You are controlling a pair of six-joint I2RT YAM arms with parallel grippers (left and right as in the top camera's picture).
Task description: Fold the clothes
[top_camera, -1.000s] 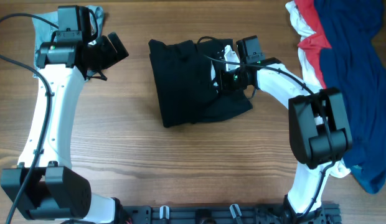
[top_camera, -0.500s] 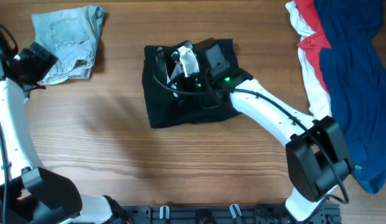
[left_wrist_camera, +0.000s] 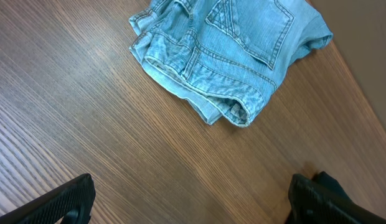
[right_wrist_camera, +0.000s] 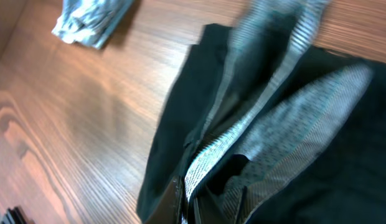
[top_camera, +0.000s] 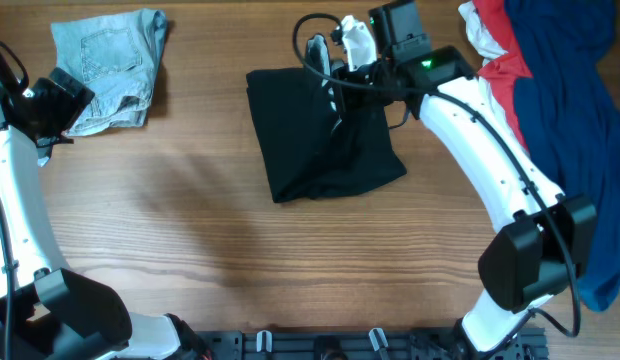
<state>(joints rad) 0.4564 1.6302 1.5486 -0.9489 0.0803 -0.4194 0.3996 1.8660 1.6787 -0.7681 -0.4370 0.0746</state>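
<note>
A black garment (top_camera: pixel 325 140) lies partly folded at the table's middle back. My right gripper (top_camera: pixel 335 55) is shut on its edge, pulling up a strip with a grey patterned lining (right_wrist_camera: pixel 243 143) toward the back. The right wrist view shows that lining close up. Folded light denim shorts (top_camera: pixel 110 65) lie at the back left, and also show in the left wrist view (left_wrist_camera: pixel 230 56). My left gripper (left_wrist_camera: pixel 190 199) is open and empty above bare wood, near the shorts, at the left edge (top_camera: pixel 60 100).
A pile of unfolded clothes, blue (top_camera: pixel 570 120), red and white (top_camera: pixel 495 50), lies along the right edge. Bare wood spans the front of the table (top_camera: pixel 240 260).
My right gripper has swung from over the black garment's middle to its back edge, lifting the fabric. The garment shifted right. The left arm moved away from the shorts to the left edge.
</note>
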